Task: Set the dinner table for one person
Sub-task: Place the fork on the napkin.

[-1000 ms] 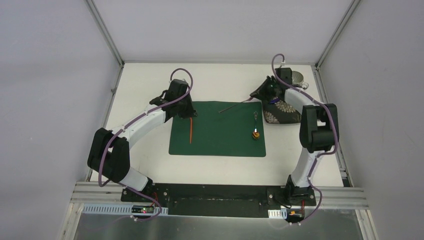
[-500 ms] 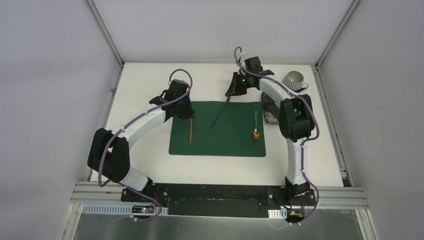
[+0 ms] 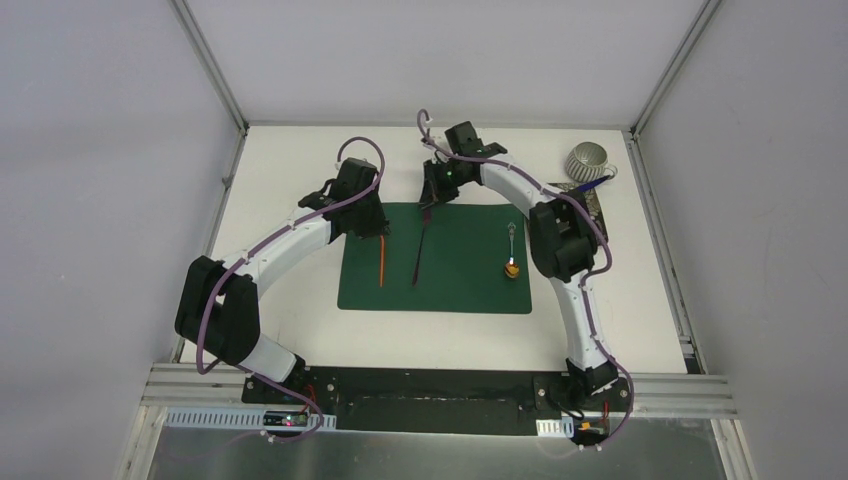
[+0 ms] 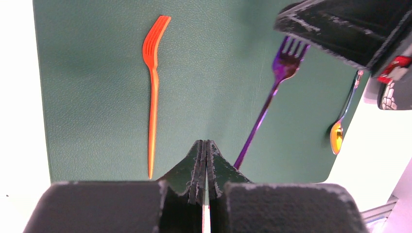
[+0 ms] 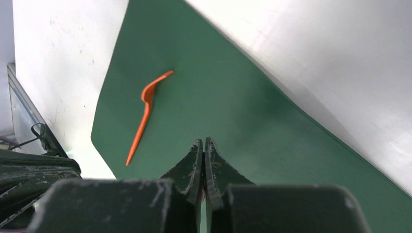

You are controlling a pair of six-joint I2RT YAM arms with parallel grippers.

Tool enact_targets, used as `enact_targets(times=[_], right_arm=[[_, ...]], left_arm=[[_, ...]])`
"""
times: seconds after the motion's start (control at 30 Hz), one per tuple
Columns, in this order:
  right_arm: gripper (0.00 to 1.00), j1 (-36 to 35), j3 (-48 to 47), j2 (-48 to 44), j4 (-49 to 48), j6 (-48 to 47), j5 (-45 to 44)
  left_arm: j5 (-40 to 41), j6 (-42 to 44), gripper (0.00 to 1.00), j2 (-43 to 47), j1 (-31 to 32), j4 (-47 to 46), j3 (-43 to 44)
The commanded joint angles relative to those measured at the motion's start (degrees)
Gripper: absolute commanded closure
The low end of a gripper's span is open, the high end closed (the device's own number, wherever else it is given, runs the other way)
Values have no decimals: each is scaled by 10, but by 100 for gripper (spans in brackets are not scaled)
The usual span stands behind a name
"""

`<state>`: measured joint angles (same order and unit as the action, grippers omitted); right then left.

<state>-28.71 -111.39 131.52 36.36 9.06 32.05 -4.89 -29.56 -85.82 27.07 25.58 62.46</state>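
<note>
left gripper (image 4: 205, 143) pressed together | right gripper (image 5: 204, 141) pressed together, perhaps touching purple fork (image 4: 265, 104) at its tines, view unclear | table (image 3: 290, 335) lies below both grippers | orange fork (image 4: 153, 97) ahead-left of left gripper

The dinner table (image 3: 440, 340) is a large, flat, white rectangular tabletop with a matte surface. It lies level across the floor of the enclosure, with thin aluminium frame posts (image 3: 211, 65) rising from its far corners. A dark green rectangular placemat (image 3: 460, 270) lies flat on its middle, and bare white shows on every side of that mat.
</note>
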Motion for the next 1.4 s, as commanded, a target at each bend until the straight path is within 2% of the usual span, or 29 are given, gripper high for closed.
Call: enact_targets(times=[0.0, 0.47, 0.63, 1.37], right_arm=[[100, -29, -48, 22, -15, -8, 37], [100, -82, -94, 79, -89, 70, 45], [100, -85, -116, 97, -86, 77, 44], [100, -86, -106, 121, -114, 95, 57]], left_arm=[[19, 2, 100, 16, 5, 3, 16], [30, 6, 100, 26, 5, 11, 13], [34, 11, 100, 30, 4, 16, 14], [34, 17, 100, 25, 4, 19, 20]])
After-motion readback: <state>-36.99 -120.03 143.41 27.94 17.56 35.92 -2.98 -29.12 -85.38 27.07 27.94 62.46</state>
